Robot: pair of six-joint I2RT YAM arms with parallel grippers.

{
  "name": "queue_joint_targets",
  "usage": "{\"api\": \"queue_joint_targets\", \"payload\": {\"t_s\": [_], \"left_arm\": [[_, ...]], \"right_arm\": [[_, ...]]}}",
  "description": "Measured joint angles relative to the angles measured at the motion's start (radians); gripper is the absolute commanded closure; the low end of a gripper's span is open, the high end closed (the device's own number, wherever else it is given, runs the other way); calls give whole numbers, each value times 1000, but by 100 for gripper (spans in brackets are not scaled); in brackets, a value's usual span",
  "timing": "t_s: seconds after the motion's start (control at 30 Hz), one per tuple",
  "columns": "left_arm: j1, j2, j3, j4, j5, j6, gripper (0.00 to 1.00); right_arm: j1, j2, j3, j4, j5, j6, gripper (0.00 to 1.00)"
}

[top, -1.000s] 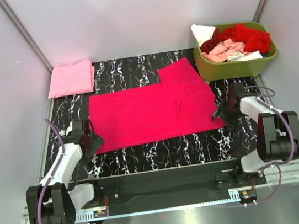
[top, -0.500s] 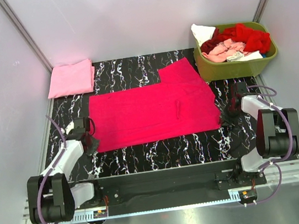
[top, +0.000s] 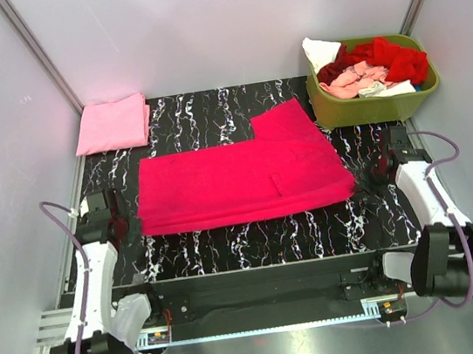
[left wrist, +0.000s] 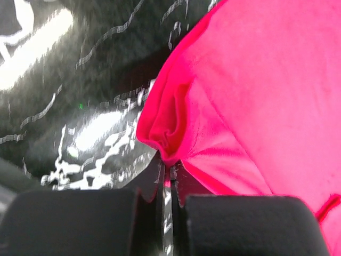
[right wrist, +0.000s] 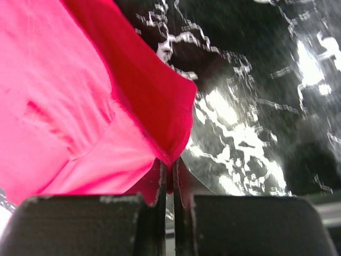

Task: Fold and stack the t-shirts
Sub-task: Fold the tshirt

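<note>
A bright magenta-pink t-shirt [top: 241, 181] lies spread across the black marbled table [top: 254, 240], one sleeve pointing to the far side. My left gripper [top: 127, 225] is shut on its near left corner. In the left wrist view the cloth [left wrist: 250, 96] bunches into the closed left gripper [left wrist: 168, 169]. At the near right corner my right gripper [top: 366, 181] is shut on the hem. The right wrist view shows a fold of the shirt [right wrist: 69, 96] pinched in the right gripper [right wrist: 169, 162], lifted a little off the table.
A folded light pink t-shirt [top: 112, 123] lies at the far left corner. The olive-green basket [top: 374, 105] at the far right holds red [top: 391, 54], salmon [top: 351, 80] and white [top: 320, 49] shirts. Grey walls close in both sides.
Both grippers went from open to shut on the shirt's near corners. Both arms then rose, drawing the near edge up.
</note>
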Motion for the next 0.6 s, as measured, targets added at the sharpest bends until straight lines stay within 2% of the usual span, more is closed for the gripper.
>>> {"api": "queue_joint_targets", "payload": {"t_s": [0.2,0.23,0.27,0.3,0.33,0.37,0.4,0.43,0.47,0.6], "left_arm": [[3,-113,8,-150,48,-6,83],[4,-131,9,-174,53,-6,78],[4,-147,10,-199,60,-2,73],[5,-162,13,-225,64,3,67],[6,-174,16,-245,68,10,46],[6,-187,21,-271,71,22,37],[6,-200,28,-298,77,27,28],[6,-215,36,-321,83,32,22],[6,-230,45,-344,90,40,15],[6,-273,117,-406,111,100,13]], "right_arm": [[-5,-106,-3,-99,-26,17,100],[-5,-124,-5,-113,-29,19,96],[-5,-148,-9,-132,-34,21,82],[-5,-173,-11,-153,-43,28,74],[-6,-198,-11,-174,-52,32,60],[-6,-221,-11,-196,-61,38,43],[-6,-244,-11,-218,-74,45,9],[-6,-260,-11,-235,-78,43,1],[-7,-281,-10,-256,-84,45,1],[-8,-320,32,-310,-81,44,0]]}}
